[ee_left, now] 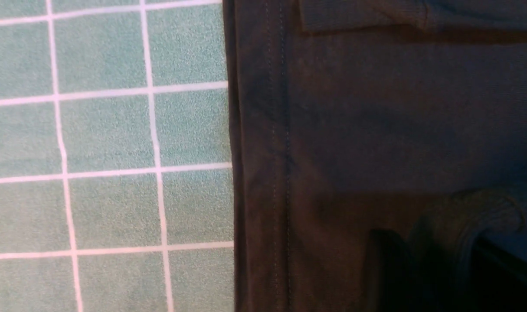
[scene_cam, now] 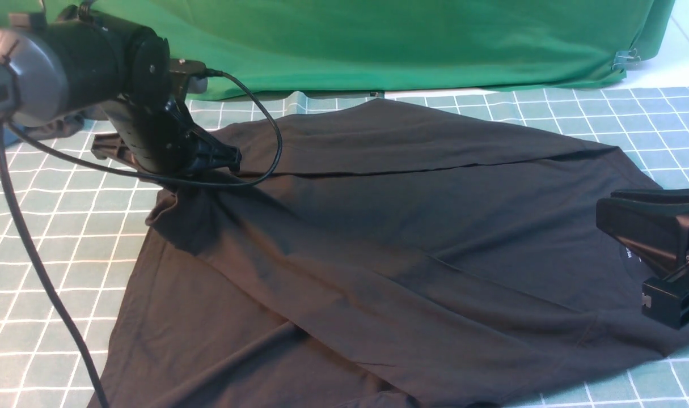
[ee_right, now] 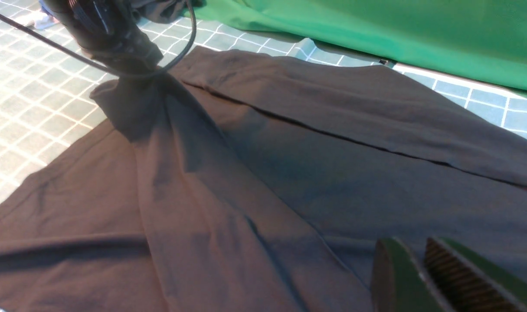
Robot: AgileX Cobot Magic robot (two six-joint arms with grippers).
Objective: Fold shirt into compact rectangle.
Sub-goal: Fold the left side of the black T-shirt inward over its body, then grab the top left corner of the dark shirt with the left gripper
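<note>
The left gripper (scene_cam: 231, 161) sits low at the far left corner of the shirt (scene_cam: 378, 238). A fold of the black cloth rises up between its jaws, but whether they clamp it or stand loose cannot be told. The right gripper (scene_cam: 605, 218) hovers over the shirt's right edge, jaws almost together with nothing between them. The shirt lies spread across the checked tablecloth (scene_cam: 49, 226), its far part folded over along a long crease.
</note>
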